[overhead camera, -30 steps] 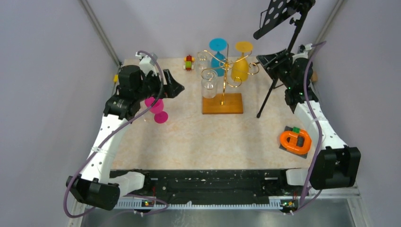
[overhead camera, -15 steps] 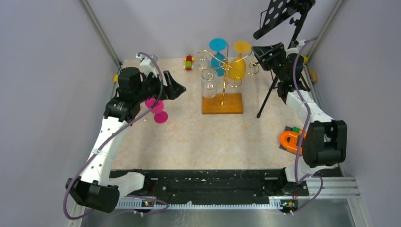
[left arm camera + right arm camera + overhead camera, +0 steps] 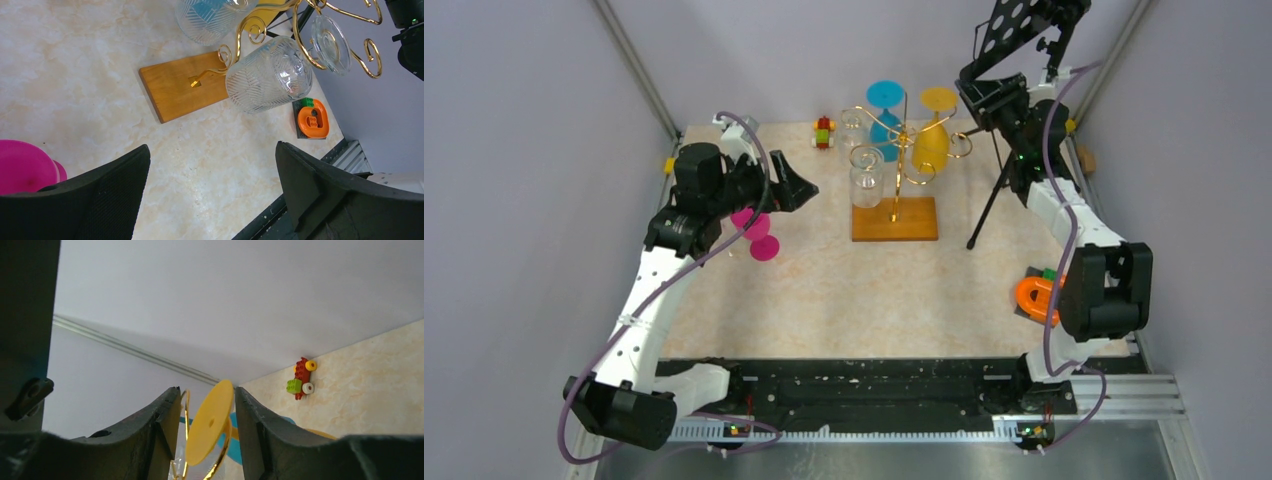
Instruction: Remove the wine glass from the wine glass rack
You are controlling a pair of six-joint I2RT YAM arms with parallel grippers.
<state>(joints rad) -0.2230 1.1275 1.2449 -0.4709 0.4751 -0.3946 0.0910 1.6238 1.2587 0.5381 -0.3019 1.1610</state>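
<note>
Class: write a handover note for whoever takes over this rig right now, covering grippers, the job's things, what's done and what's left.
Left gripper: open, empty, facing the rack.
Right gripper: open, jaws either side of the yellow glass foot, no firm grip seen.
It, the blue glass and clear glasses hang on the rack; pink glass is on the table.
Left to do: grip the foot, slide the yellow glass off.

Marbled table [image 3: 844,290] with wine glass rack [image 3: 895,218], pink glass [image 3: 759,236], toy car [image 3: 824,131], tripod [image 3: 987,210].
</note>
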